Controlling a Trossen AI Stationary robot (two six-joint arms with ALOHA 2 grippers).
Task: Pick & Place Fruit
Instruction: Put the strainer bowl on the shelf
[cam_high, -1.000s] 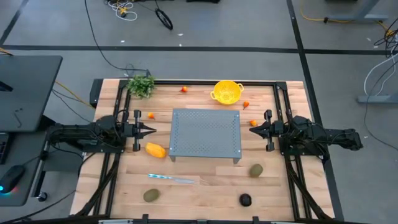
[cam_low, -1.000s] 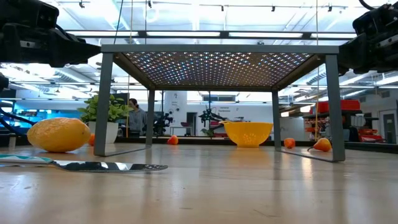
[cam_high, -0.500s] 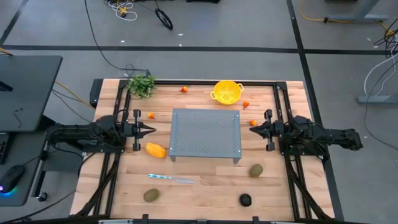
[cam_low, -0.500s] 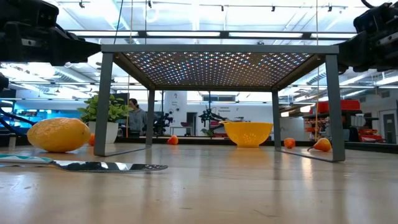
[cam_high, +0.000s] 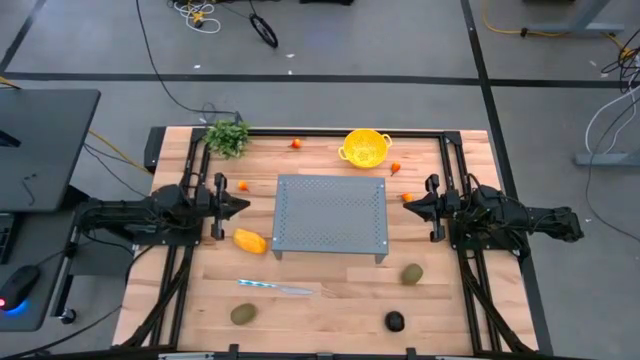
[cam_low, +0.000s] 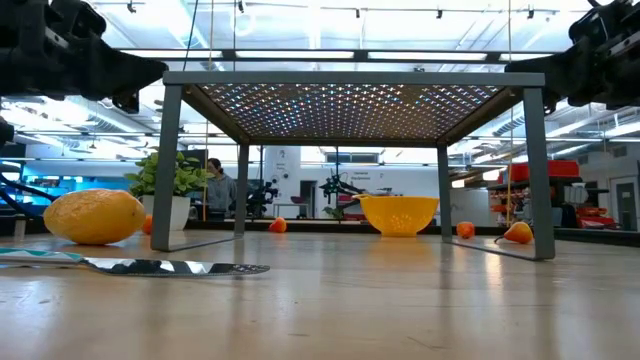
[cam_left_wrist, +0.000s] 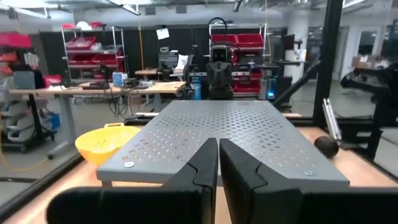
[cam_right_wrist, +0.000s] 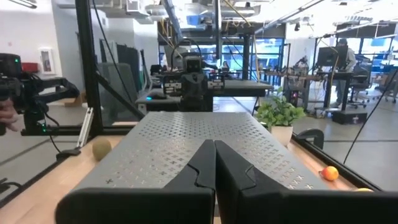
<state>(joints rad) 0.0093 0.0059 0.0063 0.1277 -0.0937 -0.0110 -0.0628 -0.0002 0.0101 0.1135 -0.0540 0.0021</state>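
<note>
Yellow-orange oblong fruit (cam_high: 250, 241): lay on the wooden table (cam_high: 320, 300), just beside the grey perforated stand (cam_high: 331, 213), on its left-front side; long axis ran roughly across the table, slightly slanted.
Left gripper (cam_high: 240, 206): fingers together, holding nothing; hung just above and behind the oblong fruit, tips pointing at the stand's left edge.
Direction, left gripper to oblong: a short way toward the table's front and down.
Tiny orange ball, left (cam_high: 243, 185): close behind the left gripper, apart from it.
Right gripper (cam_high: 408, 206): fingers pressed together, empty; faced the stand's right edge.
Small orange fruit, right (cam_high: 407, 198): on the table, well below the right gripper's tips; not touching.
Brownish-green oval, right (cam_high: 412, 274): forward of the right gripper, near the stand's front right leg.
Front row: second brownish-green oval (cam_high: 243, 314) at left, blackish round fruit (cam_high: 395, 321) at right, silvery knife (cam_high: 275, 288) between stand and front edge.
Far side: yellow colander (cam_high: 365, 147) behind the stand; tiny orange balls at (cam_high: 296, 143) and (cam_high: 396, 168) beside it; leafy bunch (cam_high: 228, 136) at the far left corner.
Judgement: left arm better placed for the oblong, right arm for the small fruit below its tips.
</note>
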